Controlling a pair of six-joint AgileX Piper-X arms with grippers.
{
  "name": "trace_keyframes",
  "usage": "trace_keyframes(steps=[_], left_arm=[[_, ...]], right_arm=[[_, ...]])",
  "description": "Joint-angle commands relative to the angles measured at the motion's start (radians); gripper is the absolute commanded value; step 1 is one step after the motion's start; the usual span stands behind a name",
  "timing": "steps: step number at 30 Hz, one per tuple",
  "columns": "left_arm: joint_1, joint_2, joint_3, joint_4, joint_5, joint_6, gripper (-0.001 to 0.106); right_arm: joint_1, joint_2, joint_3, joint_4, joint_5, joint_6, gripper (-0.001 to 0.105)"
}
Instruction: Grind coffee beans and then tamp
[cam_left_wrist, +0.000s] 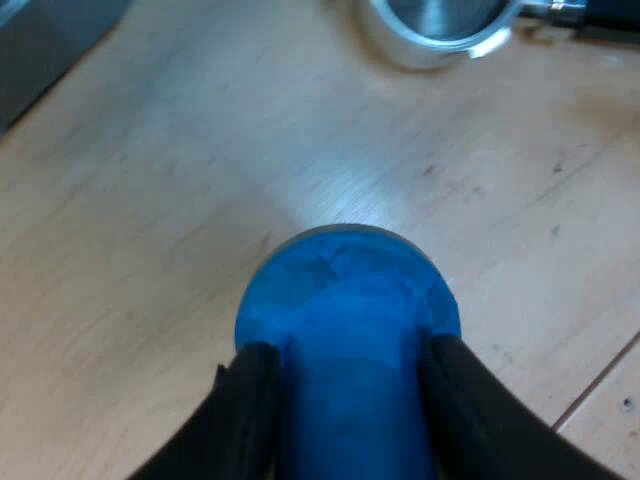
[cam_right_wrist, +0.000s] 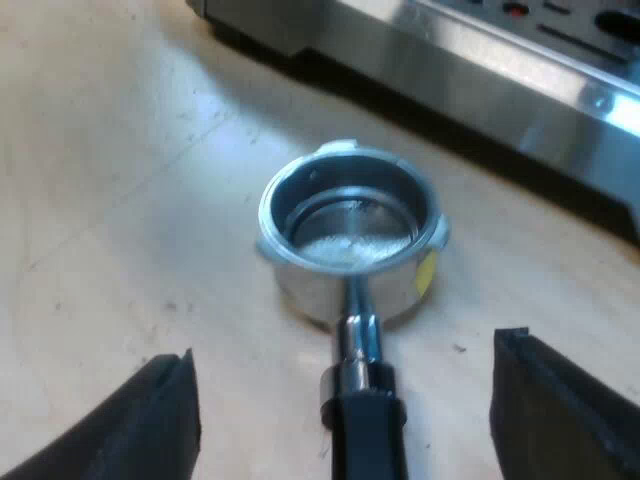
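Note:
My left gripper is shut on the blue tamper, its black fingers pressed against both sides of it above the wooden table. Beyond the tamper lies the metal holder, its basket rim catching the light. In the right wrist view the metal holder rests on the table with its basket facing up and its dark handle pointing toward the camera. My right gripper is open, one finger on each side of the handle and apart from it.
The espresso machine's steel base stands just behind the holder. A grey edge shows at the side of the wooden table. Bare tabletop lies between the tamper and the holder.

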Motion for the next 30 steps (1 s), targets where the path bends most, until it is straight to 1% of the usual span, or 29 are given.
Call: trace_keyframes(steps=[1, 3, 5, 6, 8, 11, 14, 20, 24, 26, 28, 30], left_arm=[[-0.056, -0.002, -0.015, -0.066, 0.011, -0.029, 0.0], [-0.079, 0.005, -0.038, -0.087, 0.011, -0.036, 0.0], [-0.112, 0.039, -0.095, -0.102, 0.021, -0.038, 0.0], [-0.115, 0.051, -0.111, -0.102, 0.023, -0.038, 0.0], [-0.135, 0.103, -0.165, -0.102, 0.025, -0.038, 0.0], [-0.156, 0.171, -0.224, -0.102, 0.025, -0.038, 0.0], [-0.183, 0.228, -0.264, -0.102, 0.02, -0.033, 0.0], [-0.233, 0.316, -0.28, -0.102, -0.012, -0.03, 0.0], [-0.239, 0.363, -0.28, -0.102, -0.012, -0.033, 0.0], [-0.239, 0.393, -0.28, -0.104, -0.046, -0.046, 0.0], [-0.239, 0.411, -0.28, -0.105, -0.065, -0.046, 0.0], [-0.239, 0.429, -0.28, -0.106, -0.065, -0.046, 0.0]], right_arm=[[-0.006, -0.005, 0.007, -0.013, -0.001, 0.002, 0.063], [-0.006, -0.005, 0.006, -0.013, -0.001, 0.002, 0.063], [-0.006, -0.005, 0.006, -0.021, -0.001, 0.002, 0.063], [-0.006, -0.005, 0.006, -0.021, -0.001, 0.002, 0.063], [-0.006, -0.005, 0.006, -0.021, -0.001, 0.002, 0.063], [-0.006, -0.005, 0.006, -0.021, -0.001, 0.002, 0.063], [-0.006, -0.005, 0.006, -0.021, -0.001, 0.002, 0.063], [-0.006, -0.005, 0.006, -0.021, -0.001, 0.007, 0.063], [-0.006, -0.005, 0.006, -0.021, -0.001, 0.007, 0.063], [-0.006, -0.005, 0.006, -0.021, -0.001, 0.007, 0.063], [-0.006, -0.005, 0.006, -0.021, -0.001, 0.007, 0.063], [-0.006, -0.005, 0.006, -0.021, -0.001, 0.007, 0.063]])
